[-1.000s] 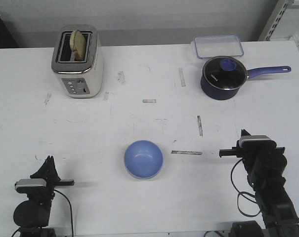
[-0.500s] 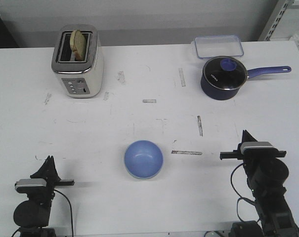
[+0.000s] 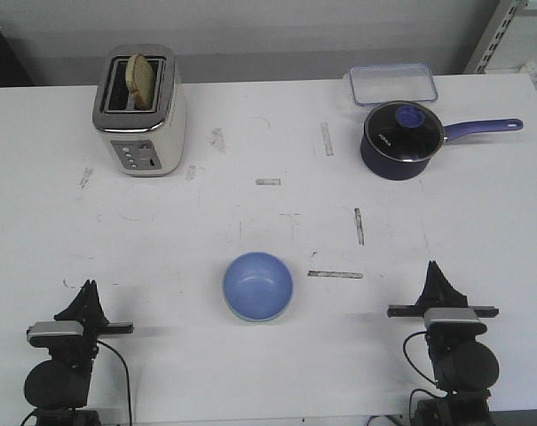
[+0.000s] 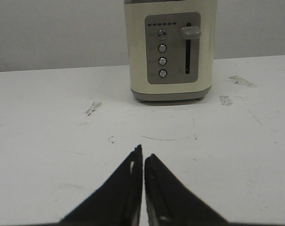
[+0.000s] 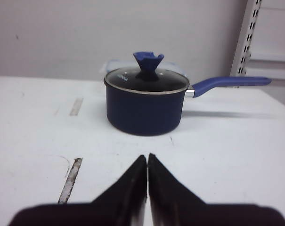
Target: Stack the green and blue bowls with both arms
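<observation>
A light blue bowl (image 3: 257,285) sits upright on the white table (image 3: 268,222), near the front and between the two arms. A thin pale rim shows under its near edge. The green bowl does not show as a separate thing. My left gripper (image 3: 89,287) rests low at the front left, well to the left of the bowl. Its fingers are shut with nothing between them (image 4: 143,155). At the front right my right gripper (image 3: 434,266) is also shut and empty (image 5: 147,156), well to the right of the bowl.
A cream toaster (image 3: 139,111) holding a slice of bread stands at the back left, straight ahead of the left gripper (image 4: 168,52). A dark navy saucepan (image 3: 401,139) with a lid and long handle and a clear container (image 3: 390,83) stand at the back right.
The right arm has drawn back toward the table's near edge and folded down low. The left arm and the blue bowl have not moved.
</observation>
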